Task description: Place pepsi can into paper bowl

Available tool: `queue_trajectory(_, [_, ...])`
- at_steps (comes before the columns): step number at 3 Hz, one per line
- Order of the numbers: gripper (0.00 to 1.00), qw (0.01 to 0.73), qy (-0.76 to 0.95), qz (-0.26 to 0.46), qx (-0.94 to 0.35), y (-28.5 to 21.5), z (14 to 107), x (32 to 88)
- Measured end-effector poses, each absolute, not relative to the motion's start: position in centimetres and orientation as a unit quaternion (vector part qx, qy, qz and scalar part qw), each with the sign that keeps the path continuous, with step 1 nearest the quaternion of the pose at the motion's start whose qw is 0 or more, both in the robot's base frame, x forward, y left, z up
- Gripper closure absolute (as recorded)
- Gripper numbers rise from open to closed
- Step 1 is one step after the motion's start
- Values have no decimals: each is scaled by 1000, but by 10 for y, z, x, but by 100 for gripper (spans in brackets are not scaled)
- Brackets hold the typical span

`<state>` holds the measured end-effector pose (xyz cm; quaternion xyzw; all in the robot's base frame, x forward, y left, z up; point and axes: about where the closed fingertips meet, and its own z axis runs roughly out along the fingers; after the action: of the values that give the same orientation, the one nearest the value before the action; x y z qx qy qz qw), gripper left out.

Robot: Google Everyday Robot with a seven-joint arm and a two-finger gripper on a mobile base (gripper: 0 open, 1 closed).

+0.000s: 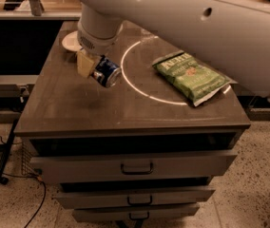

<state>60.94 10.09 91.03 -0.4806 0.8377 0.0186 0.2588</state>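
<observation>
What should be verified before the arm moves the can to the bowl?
1. Grasp: gripper shut on the pepsi can, can tilted: ok.
2. Can lifted off the table, shadow beneath it: ok.
3. Paper bowl located at the back-left corner, partly hidden by the arm: ok.
4. Bowl interior free: cannot tell.
5. Can above the bowl: not ok, it hangs nearer the camera than the bowl.
6. Chip bag off the path, lying across the table from the bowl: ok.
</observation>
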Motion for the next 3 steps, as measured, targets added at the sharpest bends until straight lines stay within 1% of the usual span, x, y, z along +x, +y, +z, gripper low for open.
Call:
queue_trajectory(1, [100,276,815,33,-509,132,922,627])
queue_trajectory(2, [100,306,776,47,-549,180,952,665])
queue_trajectory(3, [100,338,750,65,-565,205,979,690])
